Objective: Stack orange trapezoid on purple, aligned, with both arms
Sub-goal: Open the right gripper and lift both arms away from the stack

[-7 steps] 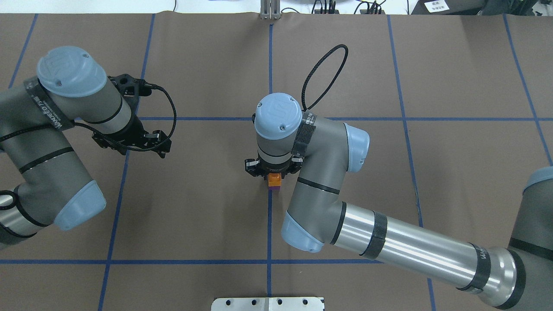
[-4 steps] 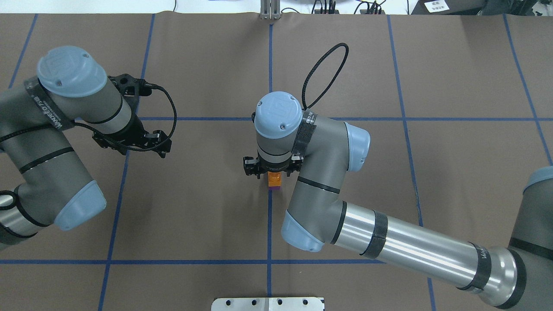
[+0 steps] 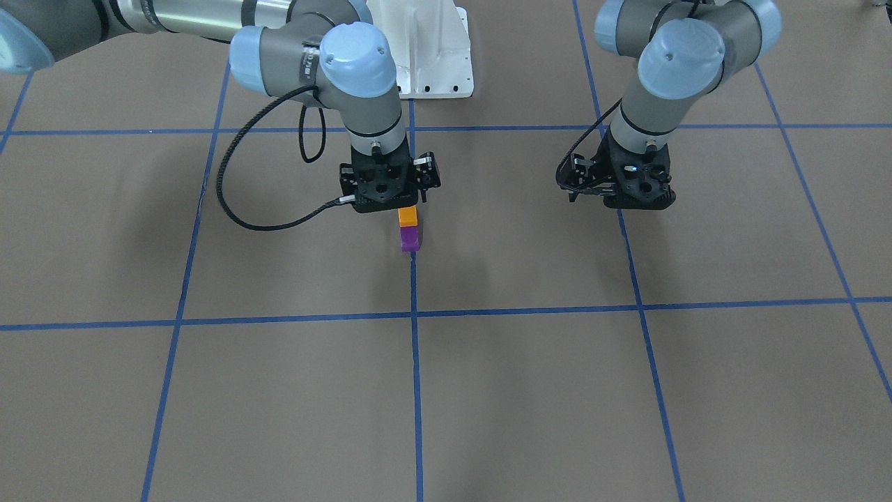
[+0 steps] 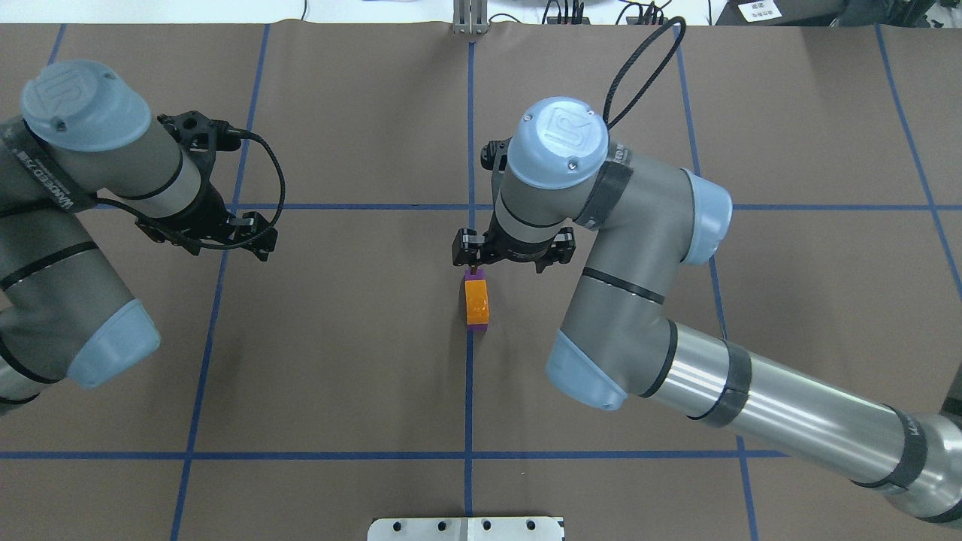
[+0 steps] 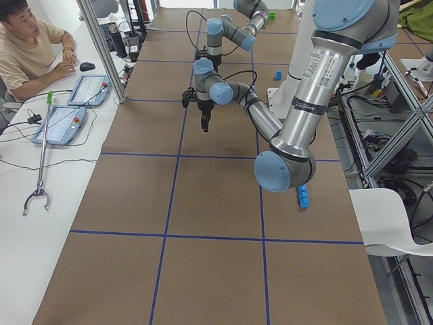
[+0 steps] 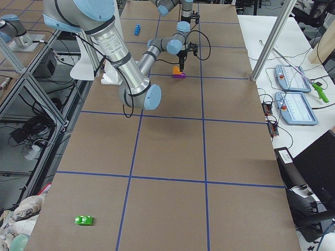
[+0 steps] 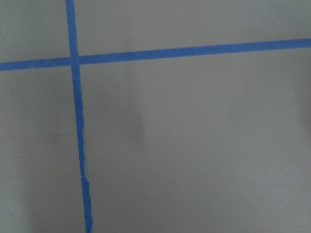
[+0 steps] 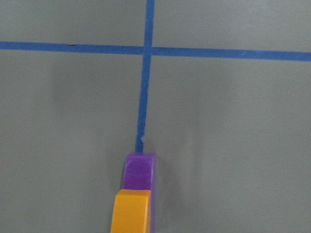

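The orange trapezoid [image 4: 476,300] sits stacked on the purple block [image 4: 476,327] on a blue tape line near the table's middle. The stack also shows in the front view, orange [image 3: 408,216] above purple [image 3: 410,239], and in the right wrist view, orange [image 8: 131,211] over purple [image 8: 139,171]. My right gripper [image 4: 472,267] hangs just past the stack's far end, clear of it and empty. Its fingers show spread wide, so it is open. My left gripper [image 4: 218,234] hovers empty at the left, over bare paper. Its fingers are spread wide too.
A long blue brick [image 5: 304,196] and a small blue block [image 5: 277,74] lie near the white mounting base [image 3: 425,56]. A green block [image 6: 84,220] lies at the table's right end. An operator [image 5: 27,47] sits across the table.
My right gripper has risen off the stack and moved away from the robot, uncovering the whole orange block. The left arm has barely moved. The stack has not moved.
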{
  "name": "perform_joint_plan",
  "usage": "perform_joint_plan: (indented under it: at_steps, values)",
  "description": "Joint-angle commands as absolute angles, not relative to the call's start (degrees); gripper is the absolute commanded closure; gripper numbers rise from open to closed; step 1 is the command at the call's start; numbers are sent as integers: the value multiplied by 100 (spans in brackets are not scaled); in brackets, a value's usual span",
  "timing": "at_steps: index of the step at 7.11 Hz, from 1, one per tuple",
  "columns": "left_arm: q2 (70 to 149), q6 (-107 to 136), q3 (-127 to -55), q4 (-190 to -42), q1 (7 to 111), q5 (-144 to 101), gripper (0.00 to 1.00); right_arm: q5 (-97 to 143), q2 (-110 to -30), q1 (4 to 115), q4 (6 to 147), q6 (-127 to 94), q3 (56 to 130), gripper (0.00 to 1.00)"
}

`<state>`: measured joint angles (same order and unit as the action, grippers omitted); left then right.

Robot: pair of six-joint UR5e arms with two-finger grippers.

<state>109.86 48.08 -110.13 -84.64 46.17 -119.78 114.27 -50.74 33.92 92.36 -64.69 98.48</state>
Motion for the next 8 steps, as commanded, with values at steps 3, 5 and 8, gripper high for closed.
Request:
perform_joint_plan:
  at_steps: [3, 5, 8]
  values:
    - [9961, 2592, -11048, -8604, 6208, -12961, 0, 12546, -7817, 5179, 9202, -4018, 11022, 0]
    - [9721, 687, -10183, -8613, 7456, -13838, 0, 13285, -8619, 6751, 9220, -1847, 10681, 0]
    - [9677, -896, -9116, -8605, 8620, -13939, 0, 13614, -9105, 8556, 9220, 687, 9427, 0]
